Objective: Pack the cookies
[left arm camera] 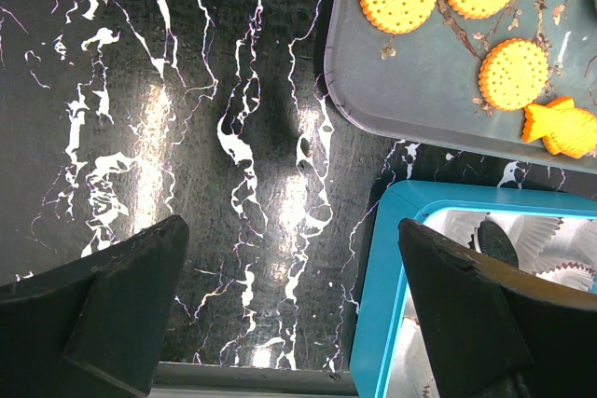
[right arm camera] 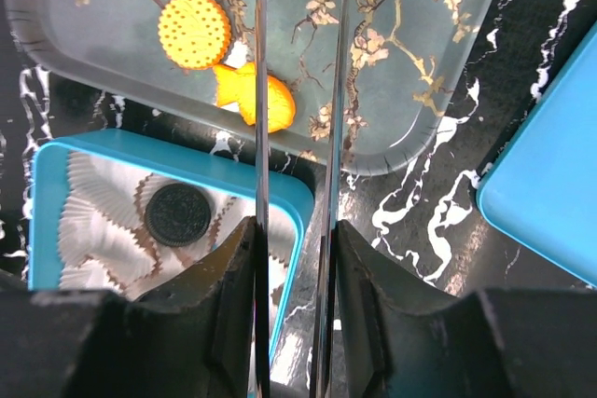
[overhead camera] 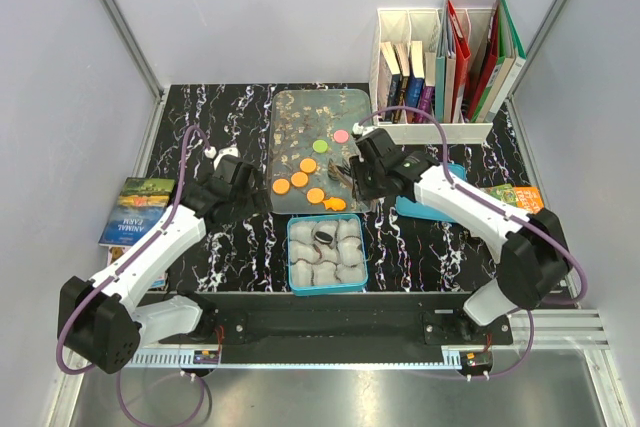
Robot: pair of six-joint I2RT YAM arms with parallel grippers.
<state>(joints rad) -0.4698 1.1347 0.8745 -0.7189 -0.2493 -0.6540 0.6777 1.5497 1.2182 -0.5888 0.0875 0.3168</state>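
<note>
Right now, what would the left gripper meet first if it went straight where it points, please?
The left gripper would likely meet the bare marble table, seen between its open fingers. One finger overlaps the blue box's rim, so it might clip that; depth is unclear.

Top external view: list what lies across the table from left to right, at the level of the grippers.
Left book → left gripper → patterned tray → blue lid → right book.
</note>
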